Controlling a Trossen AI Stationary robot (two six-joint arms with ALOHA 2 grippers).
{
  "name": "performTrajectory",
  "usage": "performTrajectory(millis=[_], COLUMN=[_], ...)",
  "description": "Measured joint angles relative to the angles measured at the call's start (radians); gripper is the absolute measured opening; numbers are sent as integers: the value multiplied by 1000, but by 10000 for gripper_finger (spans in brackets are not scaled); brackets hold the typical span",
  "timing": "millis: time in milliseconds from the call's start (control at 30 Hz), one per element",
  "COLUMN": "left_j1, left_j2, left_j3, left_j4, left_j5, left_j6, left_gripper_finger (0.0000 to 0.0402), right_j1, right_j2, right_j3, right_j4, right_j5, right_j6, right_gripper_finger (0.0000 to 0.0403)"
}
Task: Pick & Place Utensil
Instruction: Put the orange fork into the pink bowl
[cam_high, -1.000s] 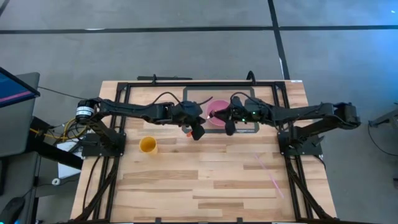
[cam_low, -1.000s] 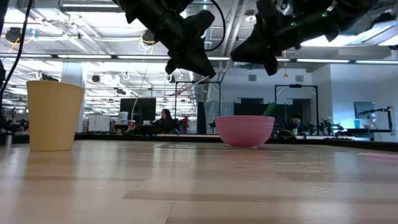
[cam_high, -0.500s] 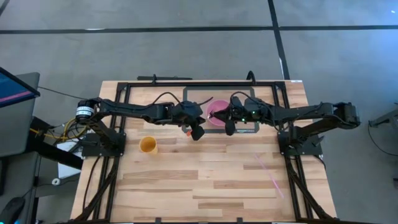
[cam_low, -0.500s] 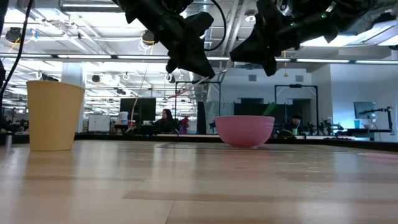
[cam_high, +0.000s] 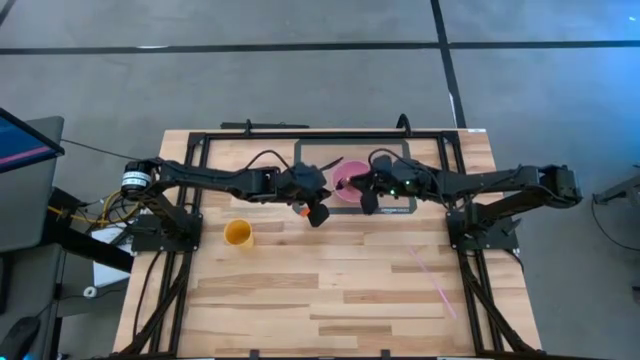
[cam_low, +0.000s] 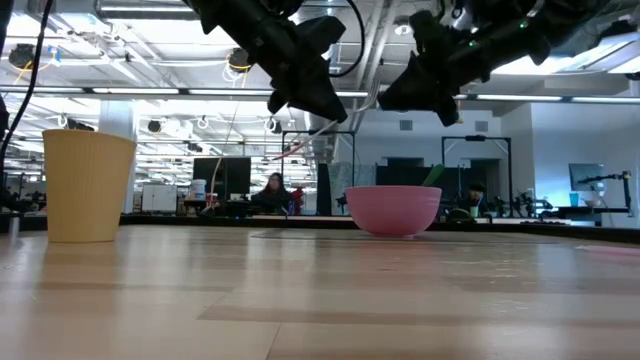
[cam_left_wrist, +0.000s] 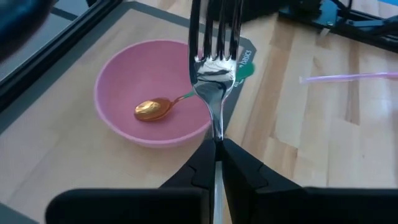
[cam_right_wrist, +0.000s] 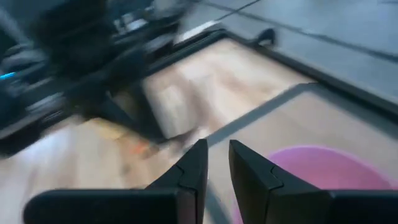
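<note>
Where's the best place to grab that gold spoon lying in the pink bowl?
Probably the green handle, taken from above. The gold spoon has its head low in the pink bowl, while the handle slants up to the rim beside the silver fork clamped in the left gripper.

Crowded air over the pink bowl, open desk in front

Both tools, left tool (cam_high: 318, 212) and right tool (cam_high: 366, 203), hang close together by the pink bowl (cam_high: 348, 183); the yellow cup (cam_high: 238, 234) stands well apart, and the front desk (cam_high: 340, 300) is bare wood but for a pink straw on the right.
</note>
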Motion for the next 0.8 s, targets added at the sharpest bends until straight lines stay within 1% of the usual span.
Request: performTrajectory(millis=[67,167,233,400,533,800], left_j1=[-8,-14,-14,-14,-13,-11], left_j2=[0,0,0,0,0,0], left_j3=[0,0,0,0,0,0], left_j4=[1,1,2,6,14,16], left_j5=[-7,-29,-48,-86,-93,-105], left_j6=[0,-2,-2,-3,-4,-5], left_gripper_finger=[17,17,17,17,17,17], right_j1=[-15,-26,-20,-4,0,13], right_j2=[0,0,0,0,0,0], right_j3=[0,0,0,0,0,0], right_j4=[18,58,72,40,-10,74], right_j5=[-11,-100,-126,-123,-58,-72], right_j6=[-1,2,3,2,2,0], right_gripper_finger=[60,60,60,60,60,60])
